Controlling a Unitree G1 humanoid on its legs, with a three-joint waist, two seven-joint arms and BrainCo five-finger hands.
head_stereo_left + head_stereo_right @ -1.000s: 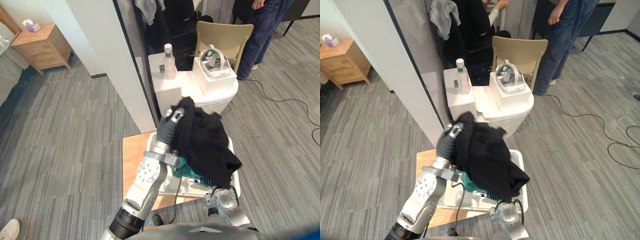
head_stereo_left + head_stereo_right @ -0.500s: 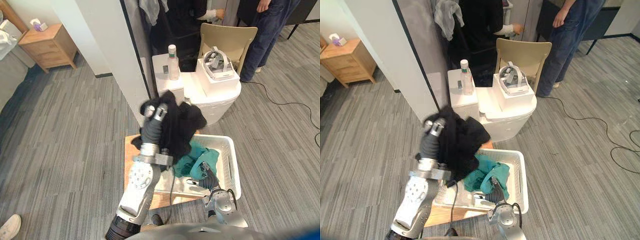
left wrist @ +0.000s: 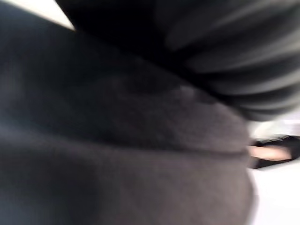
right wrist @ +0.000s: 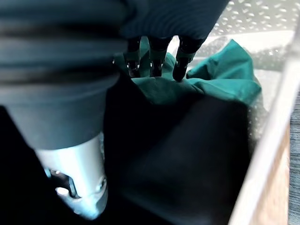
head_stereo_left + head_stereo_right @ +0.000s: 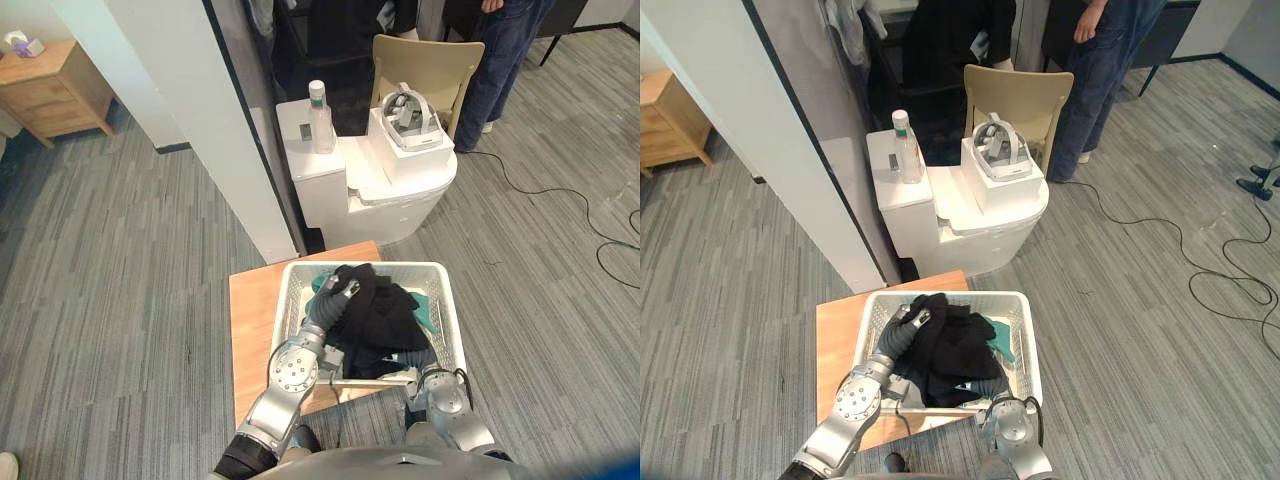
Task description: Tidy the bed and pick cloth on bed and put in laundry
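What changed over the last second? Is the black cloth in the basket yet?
The left hand has come down from above the basket, bringing the black cloth with it. The cloth now lies inside, over the green cloth. Whether the hand has let go cannot be seen. The right hand stays low in the basket, touching the green cloth.

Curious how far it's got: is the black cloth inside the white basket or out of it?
Inside. The black cloth lies bunched within the white basket, on top of a green cloth.
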